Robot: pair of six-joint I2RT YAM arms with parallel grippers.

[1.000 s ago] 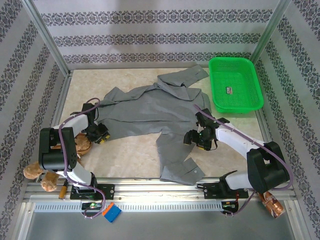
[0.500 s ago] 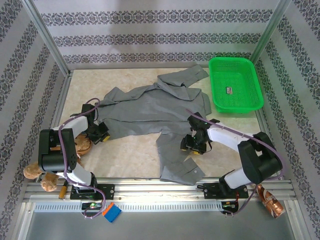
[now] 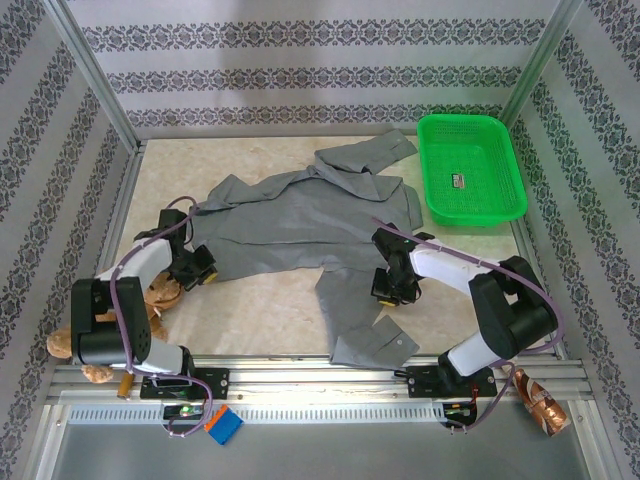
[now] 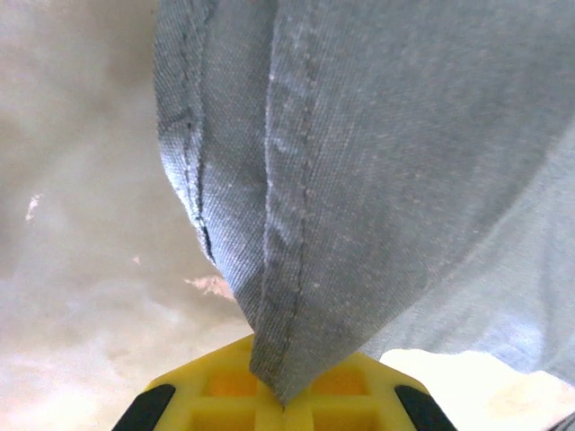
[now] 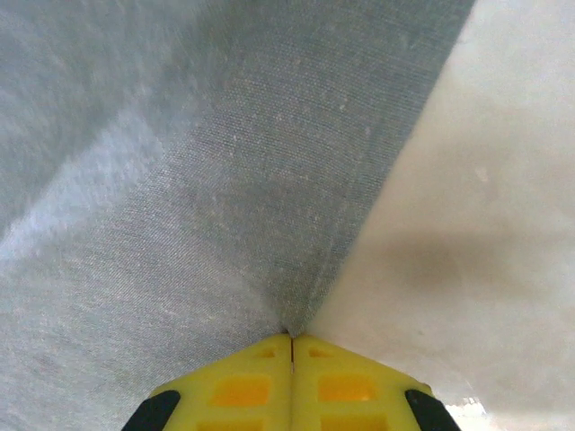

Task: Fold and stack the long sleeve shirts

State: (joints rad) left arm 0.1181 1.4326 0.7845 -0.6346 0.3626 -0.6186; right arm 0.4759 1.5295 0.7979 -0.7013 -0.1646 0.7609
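The grey long sleeve shirt (image 3: 300,225) lies spread across the middle of the table, collar toward the right and one cuffed sleeve (image 3: 365,335) trailing to the front edge. My left gripper (image 3: 203,267) sits at the shirt's left hem, shut on a stitched corner of the fabric (image 4: 287,269) that runs down between its yellow jaws (image 4: 283,404). My right gripper (image 3: 388,290) is low at the shirt's right side near the sleeve, shut on the fabric edge (image 5: 269,224), which ends in the seam of the closed jaws (image 5: 291,339).
A green basket (image 3: 470,170) stands at the back right, close to the shirt's collar. A brown plush toy (image 3: 160,293) lies beside the left arm, with more of it at the front left corner (image 3: 70,345). Patterned walls close in three sides.
My right gripper has come down and closed on the fabric edge at the shirt's right side. The left gripper has barely shifted at the hem.
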